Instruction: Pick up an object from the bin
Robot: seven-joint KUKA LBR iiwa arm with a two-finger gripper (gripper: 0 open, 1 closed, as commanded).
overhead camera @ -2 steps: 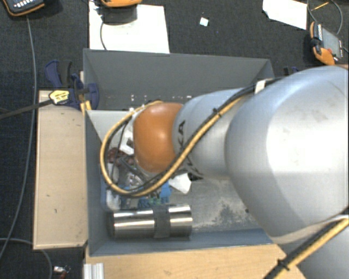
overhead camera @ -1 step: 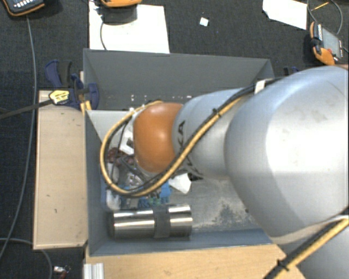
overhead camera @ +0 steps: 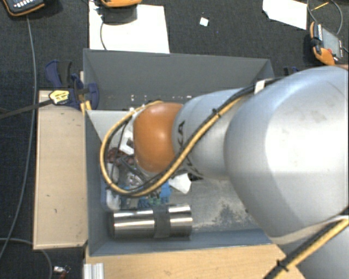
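At the grey metal bin's (overhead camera: 180, 76) left end, the orange-capped arm (overhead camera: 158, 136) hangs over a blue-and-white heap (overhead camera: 155, 196), seemingly to grasp; how the gripper (overhead camera: 125, 169) stands I cannot tell.

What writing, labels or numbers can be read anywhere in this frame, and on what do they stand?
Nothing can be read in full.
Dark letters on the arm, beside the orange cover: partly behind a cable, unreadable.
Handheld device at the top left: key marks too small to read.
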